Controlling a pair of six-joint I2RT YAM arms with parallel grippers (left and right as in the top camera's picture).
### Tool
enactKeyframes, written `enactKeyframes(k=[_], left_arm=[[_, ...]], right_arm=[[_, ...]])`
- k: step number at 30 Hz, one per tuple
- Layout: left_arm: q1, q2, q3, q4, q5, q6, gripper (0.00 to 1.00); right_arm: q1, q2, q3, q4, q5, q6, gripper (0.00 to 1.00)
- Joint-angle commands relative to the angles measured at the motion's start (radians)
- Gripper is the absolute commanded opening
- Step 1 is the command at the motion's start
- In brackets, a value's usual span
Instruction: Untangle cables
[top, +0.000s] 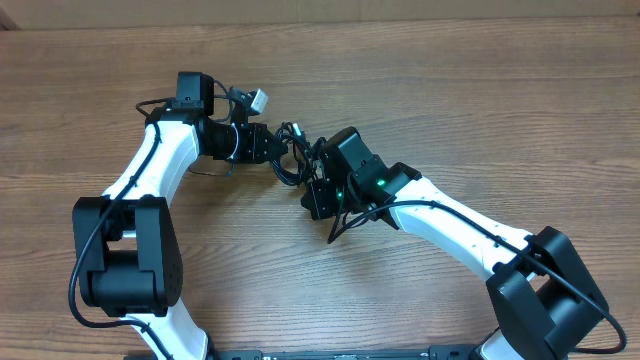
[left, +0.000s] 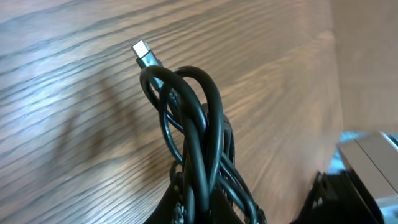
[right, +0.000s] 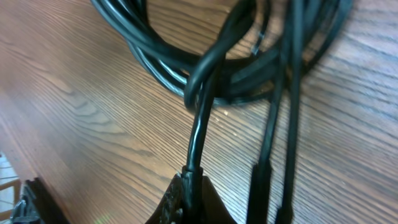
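The cables (top: 291, 158) are a bunch of thin black cords lying between the two arms at the table's middle. My left gripper (top: 272, 150) is shut on one side of the bunch; in the left wrist view the looped cables (left: 199, 143) rise out of its jaws, with a silver-tipped plug (left: 144, 53) sticking out beyond them. My right gripper (top: 312, 185) is shut on a single black cord (right: 200, 137) close to its plug end. That cord runs up into the coiled cables (right: 236, 68), and two more plug ends (right: 258, 186) hang beside it.
A small white and grey piece shows by the left arm's wrist. The wooden table (top: 480, 90) runs out in every direction. The right arm's body (left: 367, 186) shows at the lower right of the left wrist view.
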Motion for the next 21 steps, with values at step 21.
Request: enactKeyframes(k=[21], left_arm=[[-0.007, -0.009, 0.012, -0.024, 0.156, 0.187, 0.04]], right_arm=[[-0.013, -0.022, -0.008, 0.171, -0.108, 0.014, 0.44]])
